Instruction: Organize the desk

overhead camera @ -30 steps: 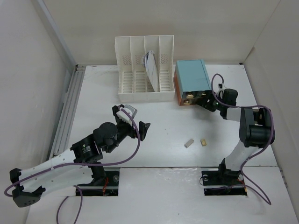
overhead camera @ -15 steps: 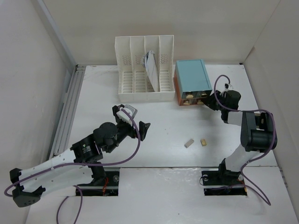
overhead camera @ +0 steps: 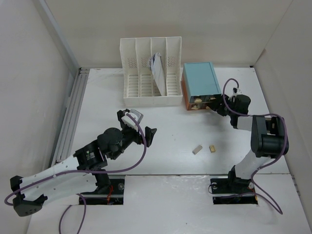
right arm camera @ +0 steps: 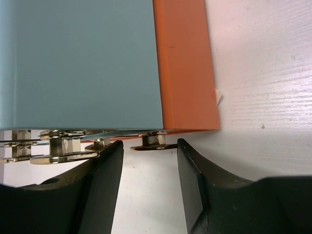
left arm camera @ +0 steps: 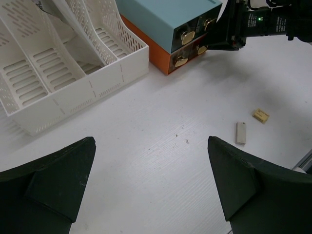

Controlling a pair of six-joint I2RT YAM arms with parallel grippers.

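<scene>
Evidently the step in hand is opening the orange drawer box [overhead camera: 200,80] at the back of the desk [overhead camera: 170,129]. The right gripper [right arm camera: 148,157] has its jaws parted either side of a brass handle [right arm camera: 148,146], unclenched. Next it likely needs to pinch that handle and pull. The left gripper [left arm camera: 148,151] hangs released over bare desk.

The right gripper [overhead camera: 213,104] is at the orange drawer box [overhead camera: 200,80] front.
</scene>
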